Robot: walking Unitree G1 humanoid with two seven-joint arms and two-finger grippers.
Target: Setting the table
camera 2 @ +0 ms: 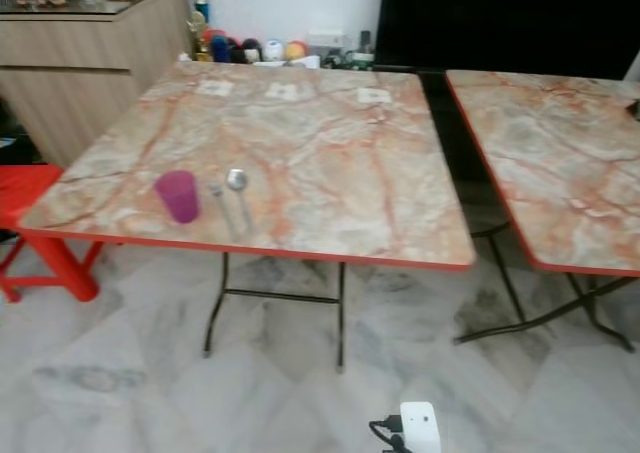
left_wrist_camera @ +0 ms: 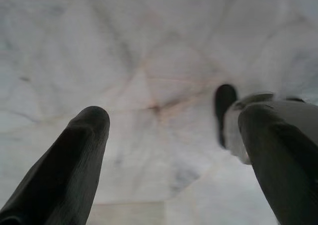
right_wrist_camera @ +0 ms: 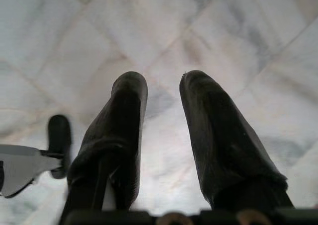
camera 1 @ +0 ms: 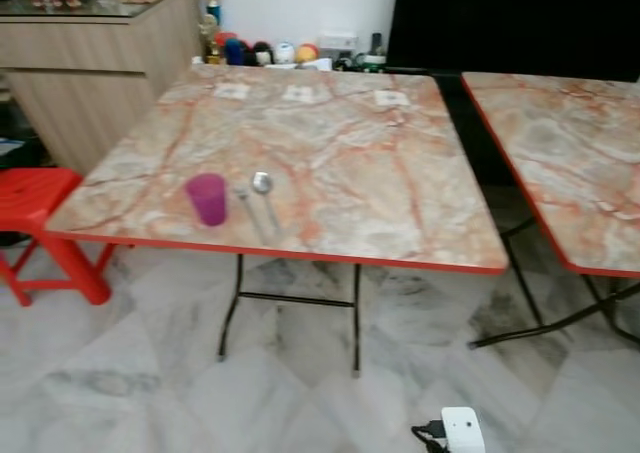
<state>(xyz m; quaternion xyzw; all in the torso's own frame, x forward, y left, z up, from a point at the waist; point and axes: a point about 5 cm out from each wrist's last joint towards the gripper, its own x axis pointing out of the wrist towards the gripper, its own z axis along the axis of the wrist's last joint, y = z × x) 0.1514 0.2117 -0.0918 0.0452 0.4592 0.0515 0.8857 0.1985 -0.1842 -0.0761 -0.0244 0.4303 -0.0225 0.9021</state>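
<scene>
You're between placements: the purple cup (camera 1: 208, 198) stands at the table's (camera 1: 400, 183) seven o'clock corner, the spoon (camera 1: 263, 195) just beside it toward three o'clock. Both arms are moving over floor (left gripper (left_wrist_camera: 174, 135) spread wide and empty, right gripper (right_wrist_camera: 163, 93) parted, empty). Your next move, likely, is fetching another item.

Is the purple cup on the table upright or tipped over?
Upright. The purple cup stands on its base near the table's front edge, mouth upward, beside the spoon. Its contents cannot be told.
</scene>
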